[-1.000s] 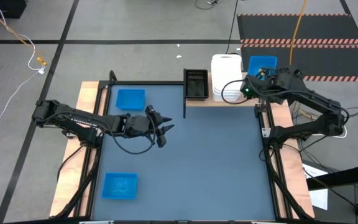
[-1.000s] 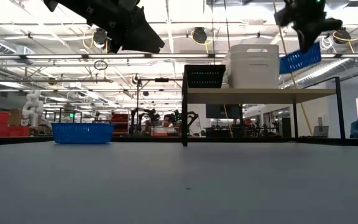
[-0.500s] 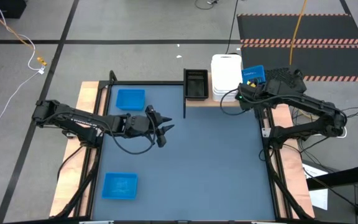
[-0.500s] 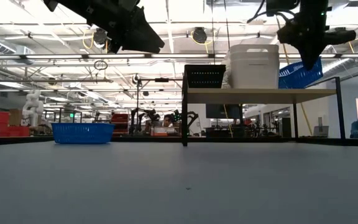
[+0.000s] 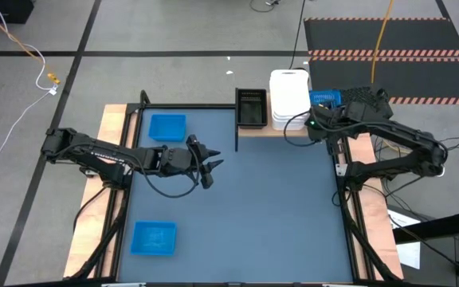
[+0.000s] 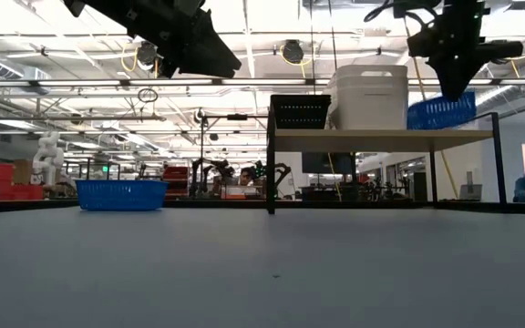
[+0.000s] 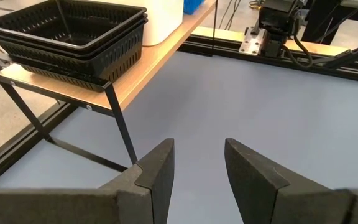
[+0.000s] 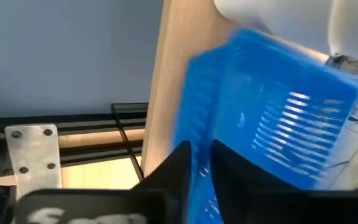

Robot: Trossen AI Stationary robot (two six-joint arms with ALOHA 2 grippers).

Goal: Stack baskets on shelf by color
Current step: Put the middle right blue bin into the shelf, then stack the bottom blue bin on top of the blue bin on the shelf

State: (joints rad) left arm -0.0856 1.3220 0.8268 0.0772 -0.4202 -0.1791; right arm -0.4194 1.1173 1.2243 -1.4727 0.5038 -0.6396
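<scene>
On the wooden shelf (image 5: pixel 277 130) at the table's far edge stand a stack of black baskets (image 5: pixel 251 108), a stack of white baskets (image 5: pixel 289 97) and, at the right end, a blue basket (image 6: pixel 440 111) still tilted, its right side raised. My right gripper (image 6: pixel 452 91) hangs just above that basket, slightly open, with one finger on each side of its wall. Two more blue baskets (image 5: pixel 166 126) (image 5: pixel 154 237) lie on the table at the left. My left gripper (image 5: pixel 213 166) waits open above the table's middle left with nothing between its fingers. My right gripper's fingers (image 8: pixel 178 163) straddle the blue basket's side wall (image 8: pixel 197 134), one inside and one outside, slanting down from above. A narrow gap shows between them, and I cannot tell whether they touch the wall. The basket is still tilted beside the white stack.
Black frame posts (image 6: pixel 270 164) hold the shelf above the blue-grey tabletop (image 5: pixel 261 207). Wooden side rails and black bars run along the table's left and right edges. Free room lies in the table's middle and near right.
My right gripper has come down and toward the white stack, rolling its wrist. The blue basket, which hung tilted above the shelf's far right end, is now lower, next to the white stack, but still tilted with its right side up.
</scene>
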